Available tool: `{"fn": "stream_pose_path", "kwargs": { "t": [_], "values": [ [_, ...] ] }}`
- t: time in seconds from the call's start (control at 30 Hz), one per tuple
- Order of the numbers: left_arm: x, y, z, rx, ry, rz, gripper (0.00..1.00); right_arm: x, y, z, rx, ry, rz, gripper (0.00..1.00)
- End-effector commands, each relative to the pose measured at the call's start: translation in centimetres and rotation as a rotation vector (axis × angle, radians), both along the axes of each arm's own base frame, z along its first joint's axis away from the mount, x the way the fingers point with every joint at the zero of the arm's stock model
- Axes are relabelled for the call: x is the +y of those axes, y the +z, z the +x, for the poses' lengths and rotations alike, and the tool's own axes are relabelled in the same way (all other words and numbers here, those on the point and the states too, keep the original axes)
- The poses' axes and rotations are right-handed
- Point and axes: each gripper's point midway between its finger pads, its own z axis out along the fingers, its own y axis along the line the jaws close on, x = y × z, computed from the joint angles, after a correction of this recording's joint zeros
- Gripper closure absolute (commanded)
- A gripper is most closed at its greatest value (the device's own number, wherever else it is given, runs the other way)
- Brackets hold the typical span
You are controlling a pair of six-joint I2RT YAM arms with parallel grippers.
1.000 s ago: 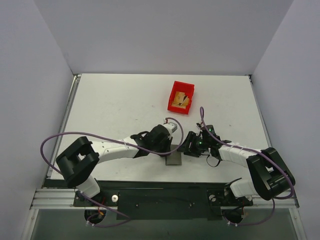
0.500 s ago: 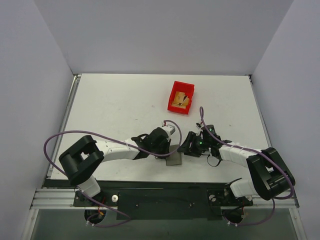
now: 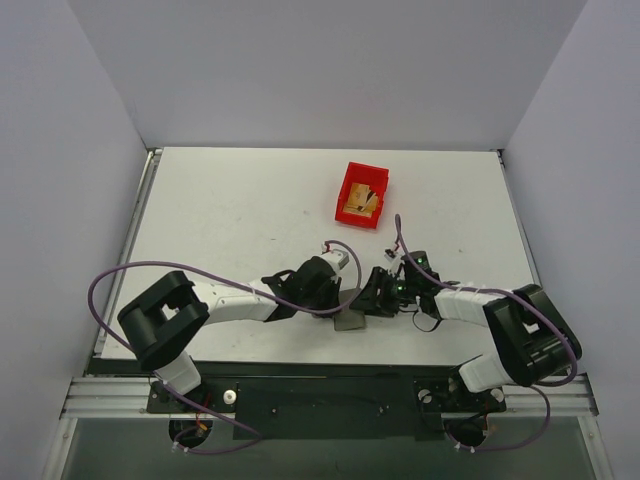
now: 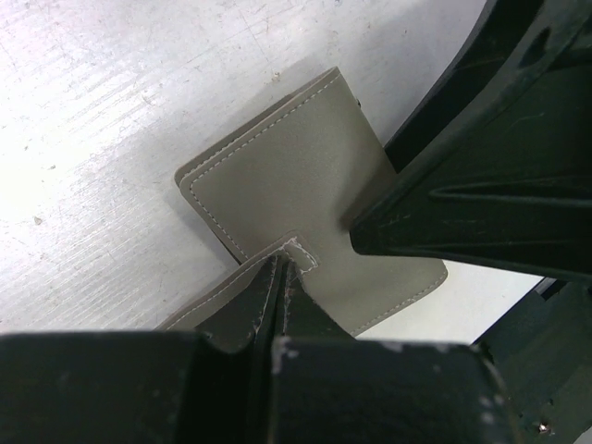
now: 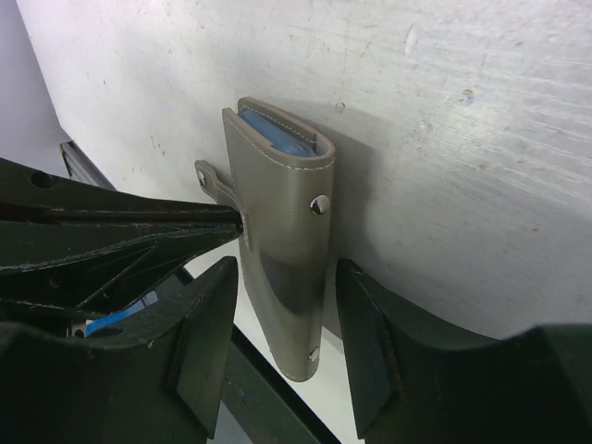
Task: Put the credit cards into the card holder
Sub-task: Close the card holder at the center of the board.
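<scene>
At the near edge of the table point(image 3: 230, 220) sits the grey card holder point(image 5: 277, 231), its tab point(image 4: 294, 252) pinched tight in the left gripper point(image 4: 277, 277). The right gripper point(image 5: 282, 351) straddles it with its fingers apart. Farther off, toward twelve o'clock, the red bin point(image 3: 370, 170) holds gold credit cards point(image 3: 358, 203).

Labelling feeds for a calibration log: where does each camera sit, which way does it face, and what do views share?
Top external: above and behind the robot, looking down at the table; left arm, right arm, left hand and right hand show.
Left wrist: on the left arm, looking down past its fingers, which pinch the card holder's tab.
Right wrist: on the right arm, looking low across the table; its fingers flank the card holder.
Shared: all three see the card holder; each wrist view shows the other hand.
</scene>
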Motion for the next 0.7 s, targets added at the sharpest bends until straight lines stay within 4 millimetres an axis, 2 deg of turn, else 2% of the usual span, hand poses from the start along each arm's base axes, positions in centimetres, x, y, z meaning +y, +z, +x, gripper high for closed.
{"fn": "stream_pose_path", "kwargs": {
  "t": [0.0, 0.17, 0.23, 0.33, 0.37, 0.43, 0.47, 0.53, 0.57, 0.6, 0.63, 0.67],
  "values": [
    [1.8, -2.6, -0.9, 0.046, 0.015, 0.073, 1.00, 0.1, -1.5, -2.0, 0.071, 0.044, -0.001, 0.60],
    [1.7, -2.6, -0.7, 0.050, 0.032, 0.057, 1.00, 0.5, -1.2, -1.5, 0.072, 0.034, 0.017, 0.73],
    [1.8, -2.5, -0.5, 0.052, 0.044, 0.050, 1.00, 0.6, -0.8, -1.1, 0.060, 0.031, 0.024, 0.87],
    [2.7, -1.5, 0.8, 0.024, 0.105, 0.045, 1.00, 0.3, -0.2, -0.7, 0.032, 0.023, -0.005, 0.92],
    [3.0, -1.2, 1.2, 0.014, 0.129, 0.044, 1.00, 0.3, 0.9, 0.1, -0.024, 0.029, -0.013, 0.94],
    [4.3, -0.3, 2.4, -0.016, 0.204, 0.048, 1.00, -0.9, 2.1, 0.1, -0.041, 0.022, -0.090, 0.97],
    [5.1, 0.4, 3.1, -0.033, 0.238, 0.039, 1.00, -1.2, 3.2, 1.3, -0.092, 0.002, -0.125, 0.98],
    [6.9, 1.1, 3.7, -0.046, 0.304, 0.057, 1.00, -2.9, 5.0, 2.1, -0.147, -0.029, -0.227, 1.00],
    [7.5, 2.0, 4.1, -0.071, 0.334, 0.052, 1.00, -4.8, 5.3, 1.7, -0.131, -0.068, -0.326, 1.00],
    [8.2, 2.3, 4.5, -0.093, 0.362, 0.063, 1.00, -5.1, 7.8, 2.8, -0.189, -0.093, -0.348, 1.00],
    [8.7, 2.8, 4.6, -0.101, 0.378, 0.068, 1.00, -7.3, 7.2, 1.8, -0.137, -0.120, -0.463, 1.00],
    [9.1, 3.2, 5.0, -0.122, 0.399, 0.074, 1.00, -7.8, 9.1, 2.4, -0.167, -0.129, -0.494, 1.00]
  ]
}}
